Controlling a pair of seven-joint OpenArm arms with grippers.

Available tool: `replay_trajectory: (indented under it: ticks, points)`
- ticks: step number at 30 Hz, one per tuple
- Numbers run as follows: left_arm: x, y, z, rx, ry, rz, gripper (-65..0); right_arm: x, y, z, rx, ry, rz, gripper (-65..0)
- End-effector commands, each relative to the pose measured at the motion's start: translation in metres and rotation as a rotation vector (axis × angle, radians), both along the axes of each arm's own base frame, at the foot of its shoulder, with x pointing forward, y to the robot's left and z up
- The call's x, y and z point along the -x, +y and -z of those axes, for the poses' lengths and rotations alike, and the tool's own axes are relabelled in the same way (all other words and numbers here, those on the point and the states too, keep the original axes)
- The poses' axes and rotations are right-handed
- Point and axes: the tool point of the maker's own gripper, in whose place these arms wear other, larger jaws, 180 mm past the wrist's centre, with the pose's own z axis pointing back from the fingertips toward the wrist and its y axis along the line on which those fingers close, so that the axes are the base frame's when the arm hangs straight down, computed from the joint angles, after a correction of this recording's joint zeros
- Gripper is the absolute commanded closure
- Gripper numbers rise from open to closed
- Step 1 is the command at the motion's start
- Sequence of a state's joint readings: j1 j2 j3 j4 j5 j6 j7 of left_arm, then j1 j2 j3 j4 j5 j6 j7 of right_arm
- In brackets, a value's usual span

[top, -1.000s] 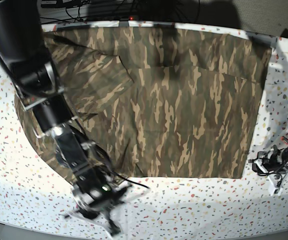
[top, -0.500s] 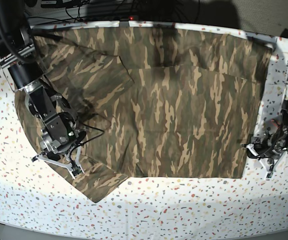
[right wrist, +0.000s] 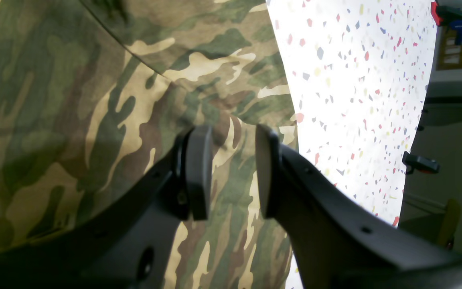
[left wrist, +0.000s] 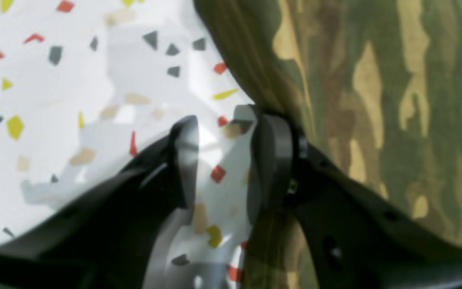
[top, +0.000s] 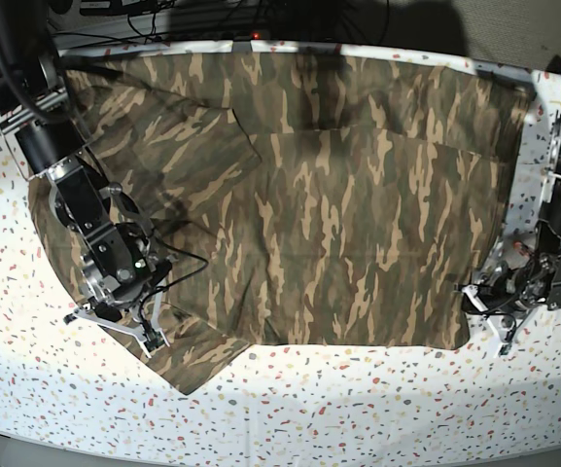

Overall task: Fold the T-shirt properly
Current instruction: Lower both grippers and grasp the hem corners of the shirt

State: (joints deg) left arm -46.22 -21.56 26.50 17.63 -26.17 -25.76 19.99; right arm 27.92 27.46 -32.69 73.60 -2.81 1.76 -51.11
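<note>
From the base view, the T-shirt [top: 338, 195] lies spread wide across the speckled tablecloth [top: 377, 409], reaching from the far edge down toward the near side, with one sleeve corner pointing out at the near left. The right gripper [top: 115, 326] sits low on that near-left part of the cloth, its arm reaching in from the upper left. Over on the other side, the left gripper [top: 482, 311] is down at the shirt's near right corner, right where cloth meets tablecloth. Over to the left wrist camera: the left gripper [left wrist: 225, 160] has its jaws part-way open, one dark finger [left wrist: 273, 152] pressed against the folded edge of the T-shirt [left wrist: 375, 100], the other finger over bare tablecloth [left wrist: 54, 100]. Speckled cloth shows in the gap between them, and whether the shirt edge is actually pinched cannot be told from here. Now the right wrist camera: the right gripper [right wrist: 229, 172] hovers with its jaws part-way open, both pads directly over the T-shirt [right wrist: 74, 100], with camouflage fabric visible in the gap and nothing clearly clamped. The shirt's edge runs just to the right of the pads, with white tablecloth [right wrist: 355, 80] beyond.
</note>
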Motion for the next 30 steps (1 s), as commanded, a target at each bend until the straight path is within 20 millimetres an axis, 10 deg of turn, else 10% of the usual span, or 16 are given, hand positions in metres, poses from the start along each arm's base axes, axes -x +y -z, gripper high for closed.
replay_trajectory:
  ticks: [1, 30]
  points:
    - [-0.024, 0.004, -0.031, 0.009, -0.080, -0.004, -24.7, -0.014, -0.005, -0.023, 0.014, -0.064, 0.003, -19.1]
    - [-0.008, -0.057, -0.019, 0.216, -0.002, 0.061, -24.7, -0.013, -0.005, -0.023, 0.016, -0.062, 0.005, -19.1]
